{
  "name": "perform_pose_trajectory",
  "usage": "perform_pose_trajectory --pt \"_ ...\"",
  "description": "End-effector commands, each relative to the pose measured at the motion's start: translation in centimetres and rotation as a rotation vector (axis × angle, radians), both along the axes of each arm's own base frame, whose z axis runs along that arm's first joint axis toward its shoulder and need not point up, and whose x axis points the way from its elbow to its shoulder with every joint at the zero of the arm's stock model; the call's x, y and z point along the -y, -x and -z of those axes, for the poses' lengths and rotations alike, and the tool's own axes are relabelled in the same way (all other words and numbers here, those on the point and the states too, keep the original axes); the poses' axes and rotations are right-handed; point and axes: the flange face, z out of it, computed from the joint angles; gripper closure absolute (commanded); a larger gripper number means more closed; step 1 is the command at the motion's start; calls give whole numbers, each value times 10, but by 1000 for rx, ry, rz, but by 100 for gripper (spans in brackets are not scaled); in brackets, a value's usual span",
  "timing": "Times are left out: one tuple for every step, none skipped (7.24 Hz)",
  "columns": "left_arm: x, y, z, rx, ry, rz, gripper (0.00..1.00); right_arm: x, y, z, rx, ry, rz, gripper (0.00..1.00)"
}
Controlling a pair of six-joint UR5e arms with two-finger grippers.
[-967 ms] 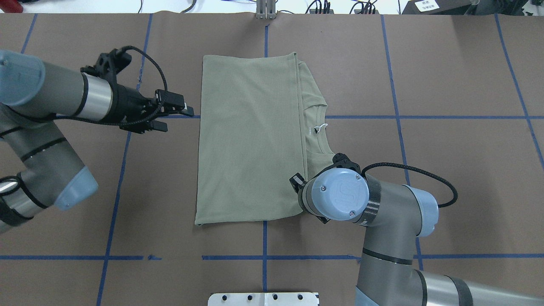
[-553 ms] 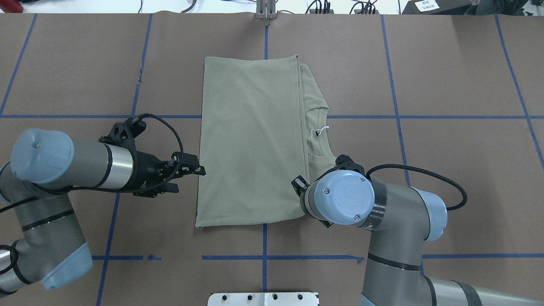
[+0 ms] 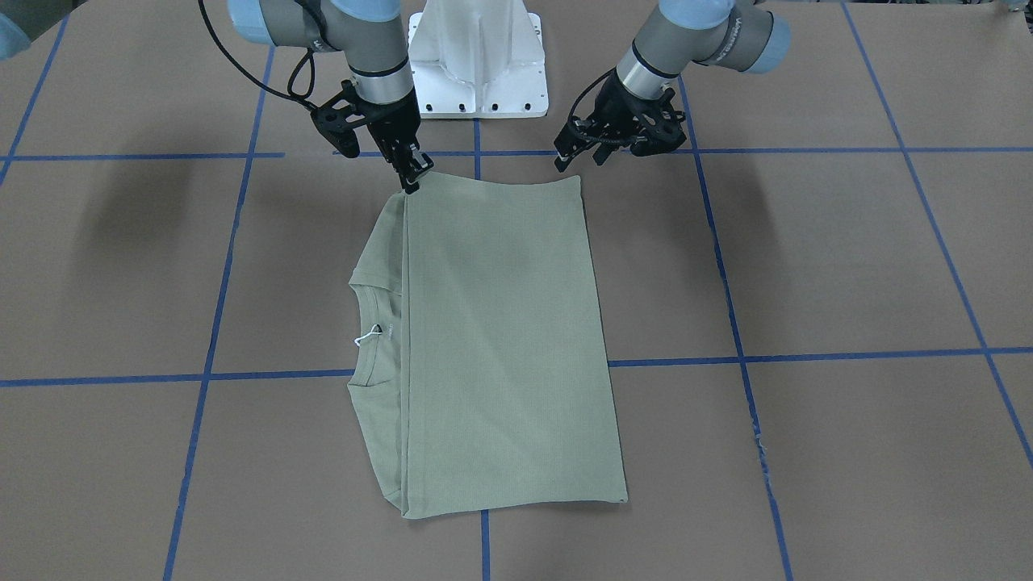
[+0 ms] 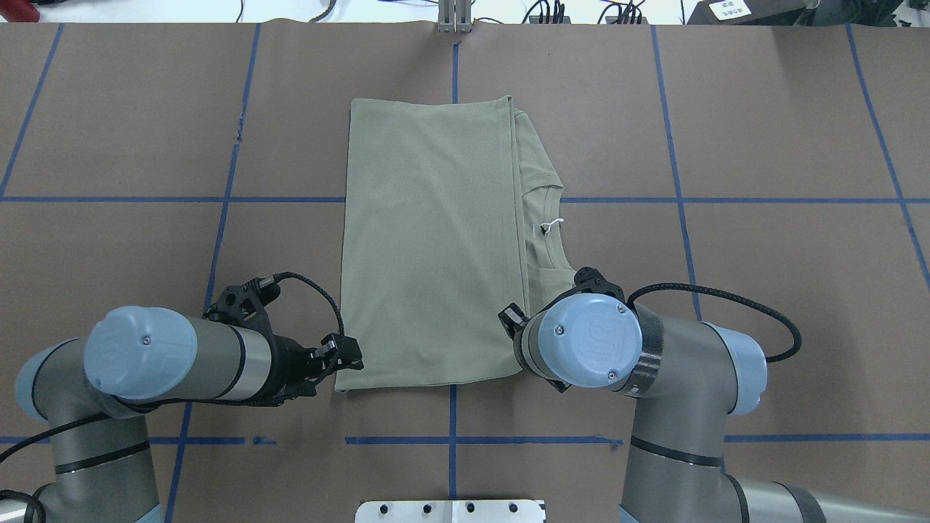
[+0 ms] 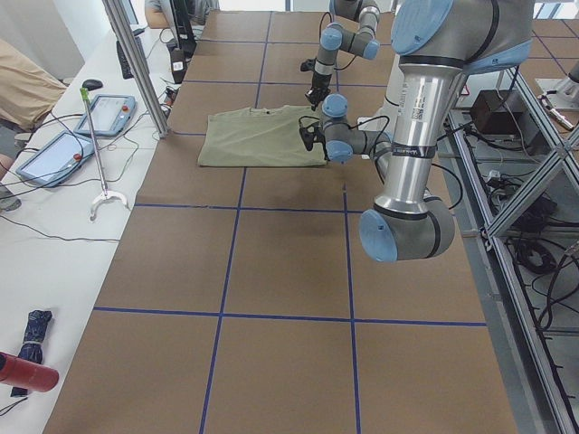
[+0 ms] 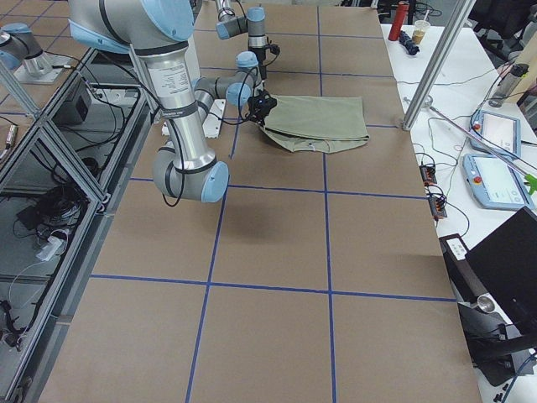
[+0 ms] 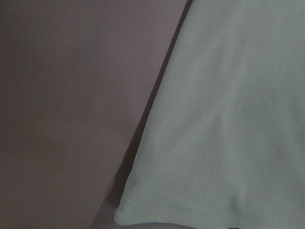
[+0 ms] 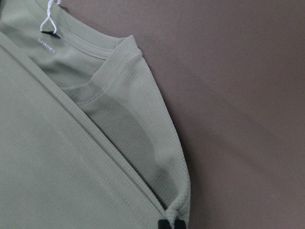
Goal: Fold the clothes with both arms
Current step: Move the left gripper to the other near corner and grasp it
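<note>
Just out from the white pedestal base (image 3: 476, 64), both claws now sit at the nearest edge of the sage-green shirt (image 4: 429, 240). The left gripper (image 3: 578, 161) has swung back toward the base in the past second, from a spot farther out along the shirt's left side. It now hovers at the near left corner with its fingers parted and nothing between them. Its wrist camera shows only that corner lying flat on the brown paper table cover (image 4: 763, 290).

The right gripper (image 3: 412, 184) has not shifted. It stays pinched closed on the near right corner, where the knit bunches at its fingertips.

The shirt lies straight out from the base on the table's centre line, already folded lengthwise. A broad panel covers most of it. Farther from the base, the ribbed collar (image 4: 541, 225) and its white neck tag (image 4: 554, 224) peek out along the right side.

With one corner held and the other lined up, the next step appears to be a left-hand pinch. The near edge could then be carried away from the base for a crosswise fold. A missed layer at that corner could spoil it.
</note>
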Motion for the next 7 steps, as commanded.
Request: perform_pose_trajectory --pt "-7 -13 -8 31 -1 -5 22 0 0 0 0 0 0 100" --pt "-9 -17 -8 32 0 -10 26 0 0 0 0 0 0 100" --pt "-11 -22 -8 34 -2 -15 28 0 0 0 0 0 0 100" --pt "-9 -25 -13 45 -6 -15 31 0 0 1 2 0 0 100" --pt "-6 -31 -16 56 -9 -9 34 0 0 -1 -1 0 0 100" --pt "-4 -34 -15 54 -10 -7 40 0 0 -1 -1 1 0 100" --pt "-4 -36 -17 60 -8 -7 46 0 0 -1 -1 1 0 100"
